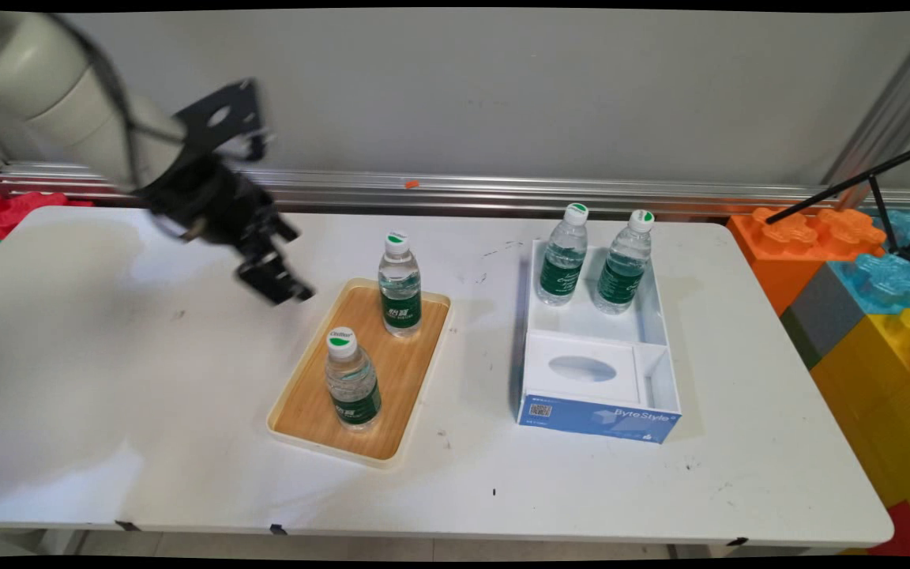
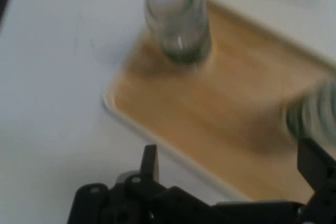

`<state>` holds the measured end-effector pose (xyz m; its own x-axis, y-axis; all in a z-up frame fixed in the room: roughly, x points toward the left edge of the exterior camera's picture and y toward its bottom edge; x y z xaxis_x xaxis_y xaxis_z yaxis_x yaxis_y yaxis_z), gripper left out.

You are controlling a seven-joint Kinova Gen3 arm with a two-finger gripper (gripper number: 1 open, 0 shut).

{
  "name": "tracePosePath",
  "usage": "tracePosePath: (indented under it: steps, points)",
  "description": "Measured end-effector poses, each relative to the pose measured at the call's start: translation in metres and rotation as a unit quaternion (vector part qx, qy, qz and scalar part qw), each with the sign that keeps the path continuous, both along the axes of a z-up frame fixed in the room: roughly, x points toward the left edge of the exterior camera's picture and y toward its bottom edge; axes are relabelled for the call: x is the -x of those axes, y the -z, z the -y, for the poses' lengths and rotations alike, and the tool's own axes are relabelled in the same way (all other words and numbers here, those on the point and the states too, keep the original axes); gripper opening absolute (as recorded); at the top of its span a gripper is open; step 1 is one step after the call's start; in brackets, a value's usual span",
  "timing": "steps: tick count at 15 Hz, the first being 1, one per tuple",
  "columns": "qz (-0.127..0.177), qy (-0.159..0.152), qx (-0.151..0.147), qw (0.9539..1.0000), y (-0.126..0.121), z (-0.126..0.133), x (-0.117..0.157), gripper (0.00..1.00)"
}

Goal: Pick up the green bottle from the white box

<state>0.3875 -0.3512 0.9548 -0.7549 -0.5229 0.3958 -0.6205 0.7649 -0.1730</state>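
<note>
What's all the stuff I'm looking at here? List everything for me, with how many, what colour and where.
water bottles on the tray: two, clear with green labels and white caps, upright, one at the far end, one at the near end.
water bottles in the box: two, same kind, upright side by side in the far compartment.
tray: one, wood-coloured with cream rim, table's middle.
box: one, white with blue front, right of the tray.
table: one, white.
big toy bricks: several, orange, blue, grey, yellow, right of the table; red and green ones at far left.
tripod: one, black, far right.
gripper: one, black, in the air left of the tray, holding nothing.
</note>
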Motion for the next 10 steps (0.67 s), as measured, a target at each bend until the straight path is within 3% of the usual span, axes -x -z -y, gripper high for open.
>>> tracePosePath:
  steps: [6, 10]
  points:
    - [-0.058, -0.013, 0.017, 0.9981, -0.035, 0.033, 0.079, 1.00]
    - [-0.095, -0.038, 0.036, 0.9941, -0.041, 0.059, 0.119, 1.00]
